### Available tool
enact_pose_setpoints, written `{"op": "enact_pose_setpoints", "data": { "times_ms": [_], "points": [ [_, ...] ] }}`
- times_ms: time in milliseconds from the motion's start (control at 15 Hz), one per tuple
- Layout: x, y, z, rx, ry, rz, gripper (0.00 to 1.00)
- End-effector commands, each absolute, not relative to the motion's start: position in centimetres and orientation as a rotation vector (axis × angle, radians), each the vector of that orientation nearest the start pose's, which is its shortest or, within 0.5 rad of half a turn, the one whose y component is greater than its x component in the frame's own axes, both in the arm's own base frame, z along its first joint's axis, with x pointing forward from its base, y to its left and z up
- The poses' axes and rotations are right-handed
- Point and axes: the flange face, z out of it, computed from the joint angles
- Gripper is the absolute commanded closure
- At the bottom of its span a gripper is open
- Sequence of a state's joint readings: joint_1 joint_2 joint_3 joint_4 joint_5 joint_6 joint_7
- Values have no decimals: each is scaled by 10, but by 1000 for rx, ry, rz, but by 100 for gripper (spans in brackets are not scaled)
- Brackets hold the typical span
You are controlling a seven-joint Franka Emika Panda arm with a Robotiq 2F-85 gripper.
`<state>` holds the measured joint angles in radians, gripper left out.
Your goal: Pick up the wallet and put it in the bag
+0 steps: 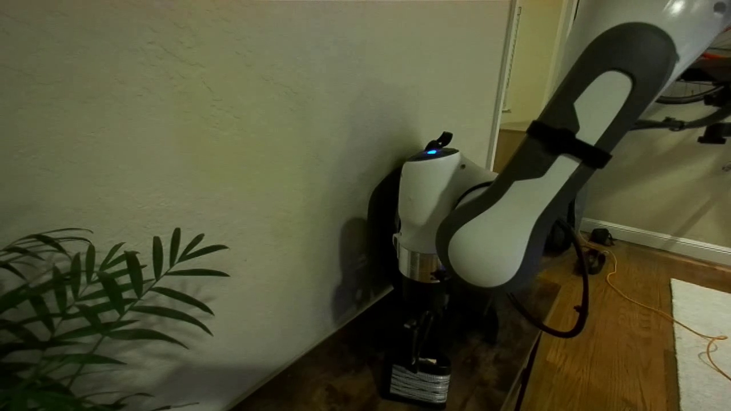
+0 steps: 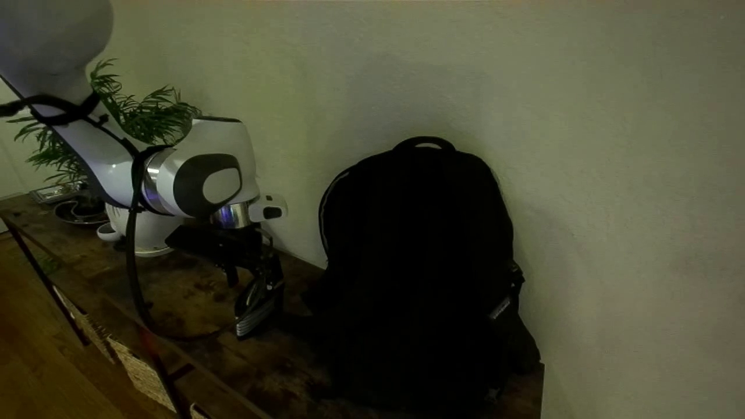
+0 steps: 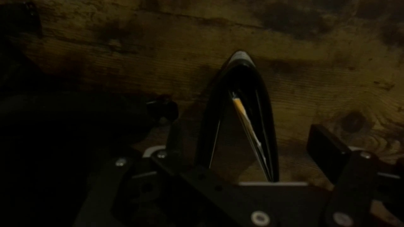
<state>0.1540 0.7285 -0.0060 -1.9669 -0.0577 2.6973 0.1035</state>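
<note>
The small, flat, dark rectangular wallet with pale streaks [image 1: 420,385] stands on edge on the dark-stained wooden table [image 2: 186,297], partly unfolded, so that seen from above its two covers form a narrow V. A thin yellow-orange and white strip [image 3: 243,112] shows inside it. The black two-fingered gripper [image 3: 246,140] is low over the wallet, its fingers spread wide with one on either side. In the wrist view the right finger stands clearly apart from the wallet; whether the left one touches it cannot be told.

In an exterior view the tall black fabric backpack with a loop handle on top [image 2: 419,262] stands upright on the table, close by the pale textured wall [image 2: 628,174]; the wallet is outside it, near its left side. The white and grey jointed arm [image 2: 224,137] reaches in from the left there, with a black cable [image 2: 132,262] hanging from it, and a green long-leaved plant [image 2: 154,119] stands beyond it at the far left. In an exterior view a pale flat rug [image 1: 694,365] lies at the right on the brown wooden floor [image 1: 617,354].
</note>
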Motion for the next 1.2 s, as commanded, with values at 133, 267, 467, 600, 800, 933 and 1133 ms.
{"op": "enact_pose_setpoints", "data": {
  "times_ms": [133, 267, 467, 600, 800, 933, 1133],
  "points": [
    [605, 87, 86, -3144, -196, 19, 0],
    [606, 85, 79, -3139, -191, 32, 0],
    [608, 84, 68, -3125, -185, 49, 0],
    [610, 85, 62, -3115, -185, 54, 0],
    [615, 87, 52, -3099, -200, 63, 0],
    [618, 91, 51, -3096, -219, 60, 26],
    [621, 95, 56, -3092, -228, 40, 47]
  ]
}}
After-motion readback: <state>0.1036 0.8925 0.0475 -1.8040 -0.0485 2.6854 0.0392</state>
